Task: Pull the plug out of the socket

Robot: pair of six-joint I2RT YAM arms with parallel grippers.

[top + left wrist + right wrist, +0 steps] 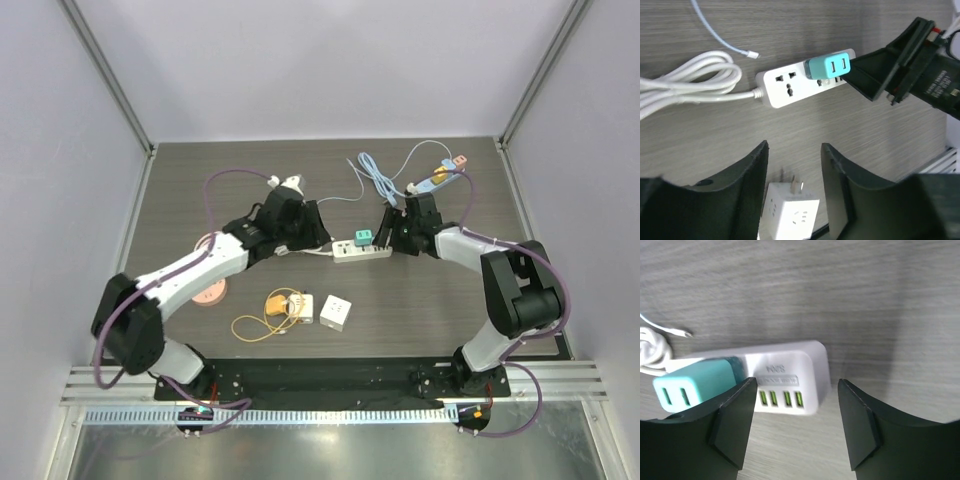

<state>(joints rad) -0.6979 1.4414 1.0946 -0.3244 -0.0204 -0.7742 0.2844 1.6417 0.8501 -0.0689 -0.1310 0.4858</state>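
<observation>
Plug (363,237) from above: teal, standing on the socket strip (350,254), which runs left-right between both arms. Through your left wrist, the left claw (792,190) gapes empty, short of the strip. Through your right wrist, the right claw (797,425) stands wide and empty at the strip's USB end. The plug is just outside one finger, toward the strip's middle, so this arm looks nearer.

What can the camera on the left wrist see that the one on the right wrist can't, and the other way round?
Only the left wrist view: a white cube adapter lying nearer, the sockets on top of the white power strip, and the right gripper beside the teal plug. Only the right wrist view: a row of green USB ports. Both: the strip with the teal plug in it, on the wood-grain table.
</observation>
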